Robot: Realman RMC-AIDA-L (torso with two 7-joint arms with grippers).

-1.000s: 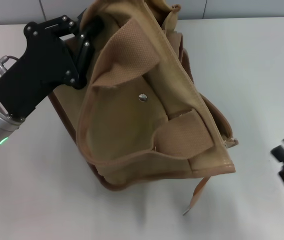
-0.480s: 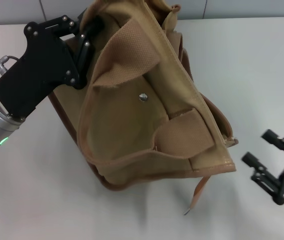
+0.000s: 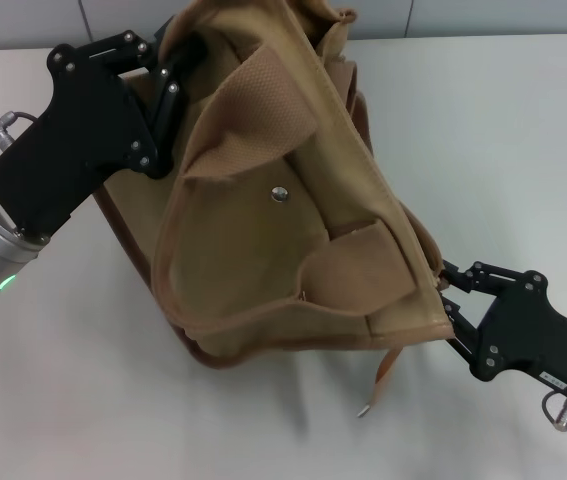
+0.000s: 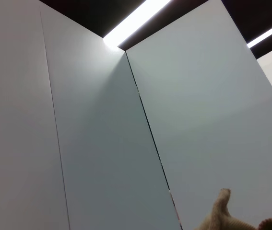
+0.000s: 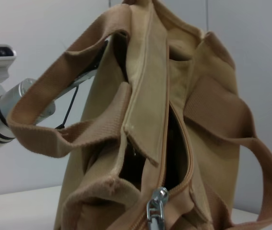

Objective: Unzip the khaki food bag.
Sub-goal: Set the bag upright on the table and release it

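Khaki food bag [image 3: 283,200] tilted on the white table [image 3: 503,130], top zipper partly open with metal pull [image 5: 157,209] near one end, left gripper [image 3: 168,85] clamped on far top edge, right gripper [image 3: 446,290], a second ago well clear, now at near corner, grip unclear.

White table [image 3: 53,400], pale panelled walls [image 4: 97,143], bright ceiling light strip [image 4: 136,19].
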